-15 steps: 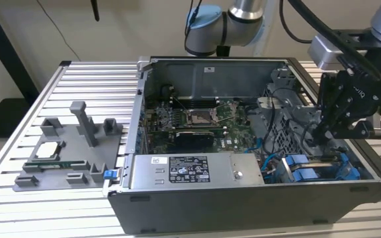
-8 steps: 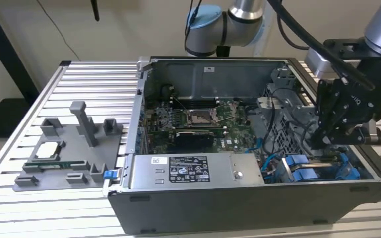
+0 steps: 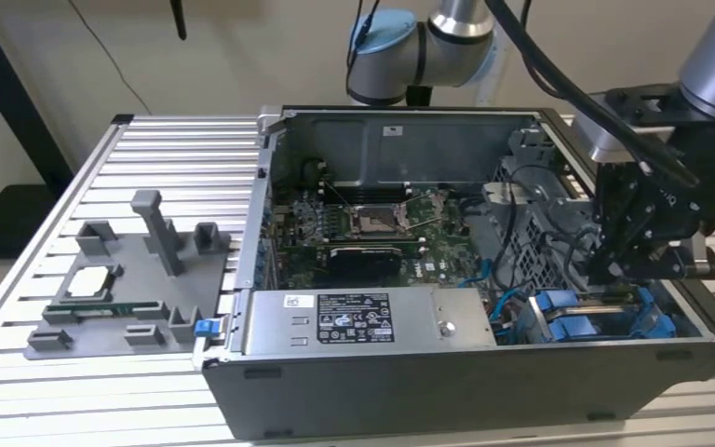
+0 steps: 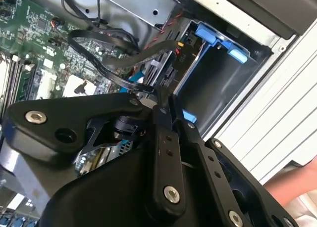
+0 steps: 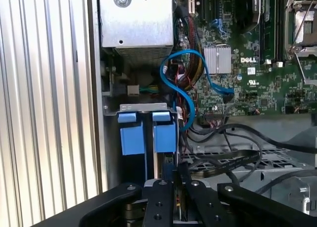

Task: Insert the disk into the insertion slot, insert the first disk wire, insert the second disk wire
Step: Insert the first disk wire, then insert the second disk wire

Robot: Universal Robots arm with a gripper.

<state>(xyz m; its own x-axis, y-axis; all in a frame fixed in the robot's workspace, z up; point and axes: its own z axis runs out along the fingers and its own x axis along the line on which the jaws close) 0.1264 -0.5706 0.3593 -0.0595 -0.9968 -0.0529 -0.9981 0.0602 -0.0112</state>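
In the exterior view I see my gripper [image 3: 637, 279] lowered inside the open computer case [image 3: 457, 391], at the exterior view's right, over the blue-framed disk [image 3: 569, 317] seated in the insertion slot [image 3: 655, 321]. The case stands on a slatted tabletop [image 3: 146, 149].

In the second wrist view, the gripper's fingers [image 4: 166, 138] look pressed together on a flat black cable [image 4: 104, 56].

In the first wrist view, blue disk frames [image 5: 148, 135] sit upright in the slot beside a blue cable [image 5: 188, 88].
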